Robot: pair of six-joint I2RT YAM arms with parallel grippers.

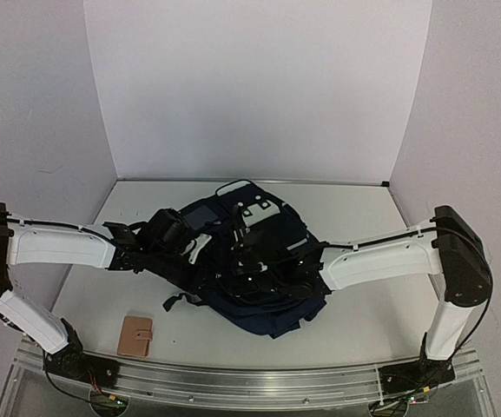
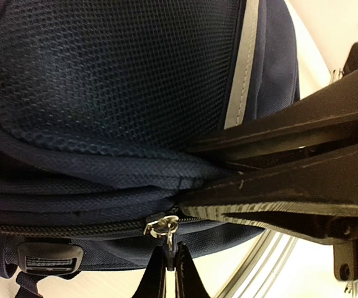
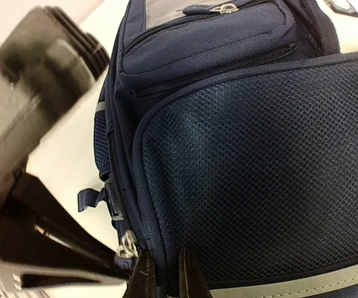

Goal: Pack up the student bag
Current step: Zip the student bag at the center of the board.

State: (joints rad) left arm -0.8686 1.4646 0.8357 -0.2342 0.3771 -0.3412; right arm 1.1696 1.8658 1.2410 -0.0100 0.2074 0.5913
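Note:
The student bag (image 1: 259,261), dark navy with grey stripes, lies in the middle of the table. In the left wrist view the bag (image 2: 116,81) fills the frame, and my left gripper (image 2: 167,273) is shut on the pull tab of the silver zipper slider (image 2: 162,226). My right gripper (image 3: 163,276) is shut on the bag's piped seam (image 3: 151,248) beside the mesh panel, right next to that slider (image 3: 127,244). In the top view the left gripper (image 1: 200,252) and right gripper (image 1: 241,274) meet over the bag's left side.
A small brown wallet (image 1: 136,335) lies on the table near the front left. White walls enclose the back and sides. The metal rail (image 1: 250,378) runs along the near edge.

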